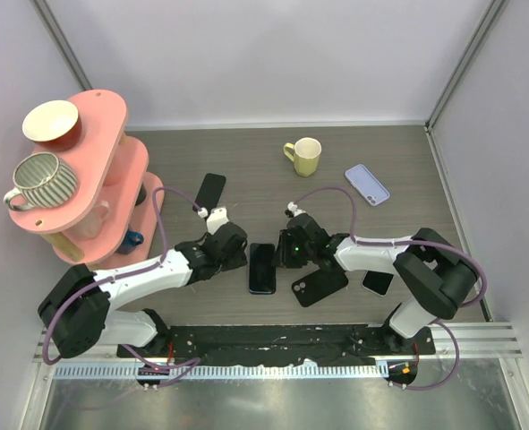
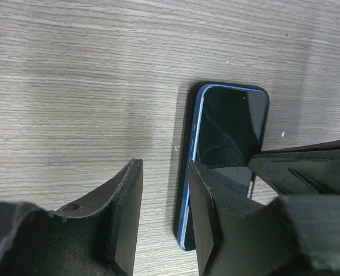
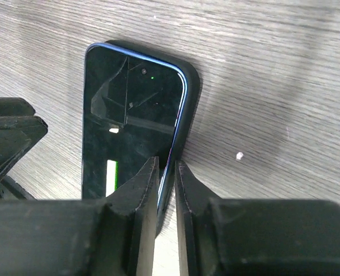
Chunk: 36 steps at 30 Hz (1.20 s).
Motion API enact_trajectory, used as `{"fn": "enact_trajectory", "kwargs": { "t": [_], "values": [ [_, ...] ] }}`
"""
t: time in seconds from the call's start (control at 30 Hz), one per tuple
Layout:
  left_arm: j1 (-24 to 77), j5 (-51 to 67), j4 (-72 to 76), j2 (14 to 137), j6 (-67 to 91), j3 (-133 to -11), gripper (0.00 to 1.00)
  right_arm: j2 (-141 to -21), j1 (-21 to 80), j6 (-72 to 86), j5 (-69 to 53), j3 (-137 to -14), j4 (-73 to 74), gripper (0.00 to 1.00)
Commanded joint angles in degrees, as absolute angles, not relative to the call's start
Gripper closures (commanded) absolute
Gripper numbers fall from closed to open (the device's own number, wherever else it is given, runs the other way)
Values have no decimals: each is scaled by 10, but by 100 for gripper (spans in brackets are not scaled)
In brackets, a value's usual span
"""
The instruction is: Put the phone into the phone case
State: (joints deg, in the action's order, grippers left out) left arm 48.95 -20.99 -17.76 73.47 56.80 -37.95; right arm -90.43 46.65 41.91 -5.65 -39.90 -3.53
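At the left of the top view stands a pink shelf (image 1: 98, 116), and a spare black handset (image 1: 211, 190) lies just right of it. The left gripper (image 2: 165, 178) is half open with only bare table (image 1: 246, 152) between its fingers. Its right finger (image 2: 207, 224) sits over the phone's left long edge.

The phone (image 1: 262, 268) lies flat at the centre of the top view, screen up, between the two grippers. Its long axis runs top to bottom of the frame, one short end toward the arm bases and the other toward the far wall. The dark rim of the phone case (image 3: 191, 92) shows just outside its blue edge along the top and the sides.

The right gripper (image 3: 166, 167) is narrow and sits astride the phone's right long edge and the case rim. From this close view I cannot tell whether it truly clamps them.

Open table lies above the phone's far end. To the lower right a black case (image 1: 319, 285) lies near, partly under the right arm. A yellow mug (image 1: 304, 156) and a lavender case (image 1: 367, 184) sit well apart at the upper right.
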Motion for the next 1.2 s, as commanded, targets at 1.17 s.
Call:
{"fn": "enact_trajectory", "kwargs": {
  "t": [1.17],
  "values": [
    [452,-46,-23,824,574,-331,75,-819,478,447,-28,-309,-131,45]
  ]
}}
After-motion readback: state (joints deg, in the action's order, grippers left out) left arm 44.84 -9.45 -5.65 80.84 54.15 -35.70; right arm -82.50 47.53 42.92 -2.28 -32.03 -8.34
